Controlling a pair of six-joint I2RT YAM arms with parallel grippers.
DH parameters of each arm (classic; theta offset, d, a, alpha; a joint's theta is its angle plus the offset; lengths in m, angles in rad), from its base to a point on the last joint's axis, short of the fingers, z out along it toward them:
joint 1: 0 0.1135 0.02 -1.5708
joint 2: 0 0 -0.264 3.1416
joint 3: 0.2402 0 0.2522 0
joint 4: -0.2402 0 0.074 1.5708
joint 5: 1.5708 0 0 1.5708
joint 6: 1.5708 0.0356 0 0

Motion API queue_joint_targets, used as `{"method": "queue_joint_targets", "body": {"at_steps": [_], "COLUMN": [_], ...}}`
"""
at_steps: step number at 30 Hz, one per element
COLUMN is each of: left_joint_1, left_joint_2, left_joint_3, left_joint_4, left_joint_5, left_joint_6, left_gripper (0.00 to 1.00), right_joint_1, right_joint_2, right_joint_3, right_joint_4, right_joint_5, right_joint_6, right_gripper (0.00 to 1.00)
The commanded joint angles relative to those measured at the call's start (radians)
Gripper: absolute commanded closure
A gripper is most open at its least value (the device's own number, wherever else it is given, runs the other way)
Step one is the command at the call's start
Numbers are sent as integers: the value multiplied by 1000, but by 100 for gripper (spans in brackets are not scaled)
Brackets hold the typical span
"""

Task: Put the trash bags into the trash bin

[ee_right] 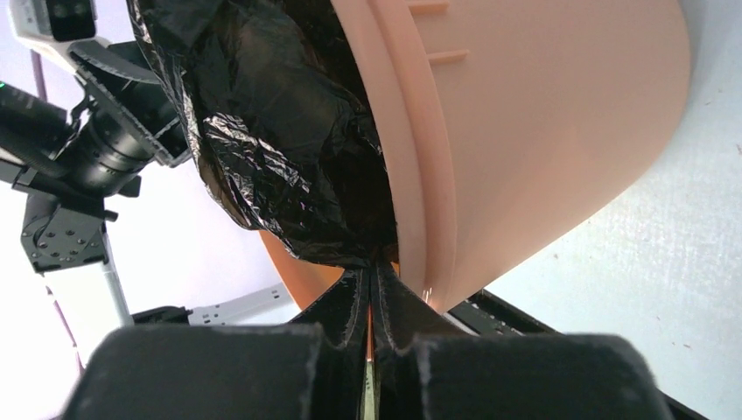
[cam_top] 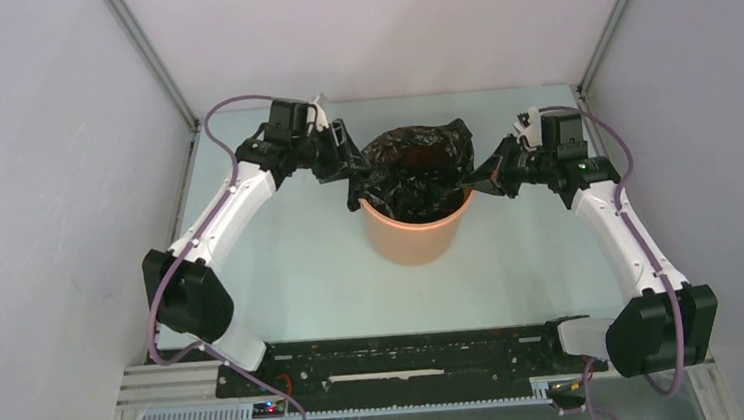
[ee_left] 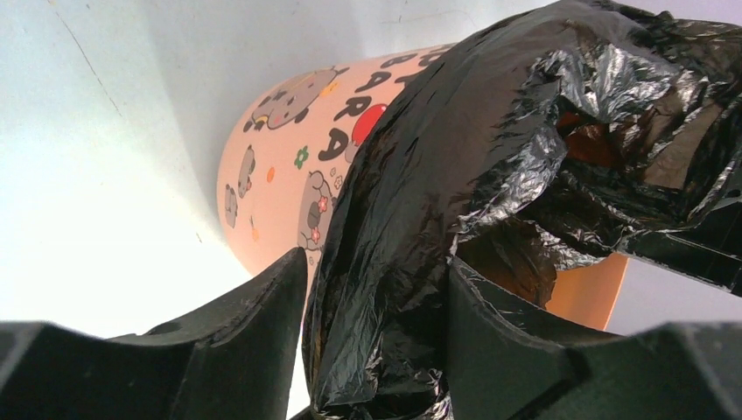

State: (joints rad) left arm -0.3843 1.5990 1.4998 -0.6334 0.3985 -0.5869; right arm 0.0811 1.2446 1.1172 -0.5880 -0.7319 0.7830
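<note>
My left gripper (cam_top: 353, 183) is part open around a loose fold of the bag (cam_top: 414, 157) at the bin's (cam_top: 415, 239) 9 o'clock rim. My right gripper (cam_top: 470, 179) pinches the bag's edge at 3 o'clock. The bag drapes over the bin's mouth.

The desk (cam_top: 281, 247) is a pale, slightly greenish flat surface, closed by plain white walls (cam_top: 46, 196) on the left, the right and the far side. Only one thing stands directly on it: the orange trash bin (cam_top: 417, 229), upright, near the middle. Cartoon figures and dark letters are printed on its side. Along the near edge runs a black rail (cam_top: 399, 353). A thin dark line (ee_left: 83, 57), perhaps a scratch, crosses the surface.
</note>
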Motion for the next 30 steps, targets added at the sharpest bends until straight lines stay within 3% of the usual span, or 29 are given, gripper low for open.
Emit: {"method": "queue_joint_targets", "body": {"at_steps": [1, 7, 14, 20, 25, 30], "left_joint_1": [-2, 2, 27, 30, 30, 30], "left_joint_2": [-10, -44, -140, -240, -323, -304], "left_joint_3": [-46, -81, -73, -8, -36, -48], "left_joint_4": [34, 58, -46, -187, -198, -174], "left_joint_5": [36, 24, -64, -203, -218, -168], "left_joint_6": [-70, -75, 13, 107, 79, 84], "left_gripper": [40, 36, 15, 10, 7, 7], "right_joint_1": [0, -26, -52, -73, -73, -33], "right_joint_2": [3, -26, -48, -103, -144, -167], "right_joint_3": [-15, -14, -14, -15, 16, 143], "right_joint_4": [-9, -57, -93, -145, -142, -194], "right_joint_5": [-18, 13, 12, 6, 15, 163], "right_joint_6": [-21, -74, -123, -160, -151, -133], "right_gripper": [93, 84, 68, 52, 38, 31]}}
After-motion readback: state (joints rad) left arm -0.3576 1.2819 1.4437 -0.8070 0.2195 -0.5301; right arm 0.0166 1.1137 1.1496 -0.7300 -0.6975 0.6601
